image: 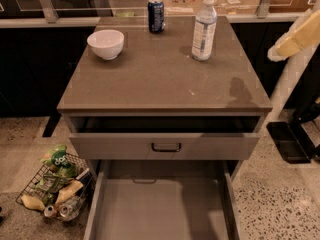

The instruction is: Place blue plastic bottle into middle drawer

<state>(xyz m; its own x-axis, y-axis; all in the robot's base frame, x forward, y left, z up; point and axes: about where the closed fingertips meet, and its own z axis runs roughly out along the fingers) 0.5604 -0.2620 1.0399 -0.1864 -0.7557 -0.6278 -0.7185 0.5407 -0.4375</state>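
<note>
The blue plastic bottle (204, 28), clear with a white cap and pale label, stands upright at the back right of the cabinet top (165, 79). The middle drawer (160, 209) is pulled wide open at the bottom of the view, showing a smooth pale-grey floor with nothing in it. My gripper (281, 48) is at the end of the pale arm at the right edge, off the cabinet's right side. It is level with the bottle, well apart from it, and holds nothing that I can see.
A dark blue can (156, 15) stands at the back centre and a white bowl (105, 44) at the back left. A drawer with a grey front and black handle (166, 147) is slightly open above. A wire basket of trash (55, 186) sits on the floor at left.
</note>
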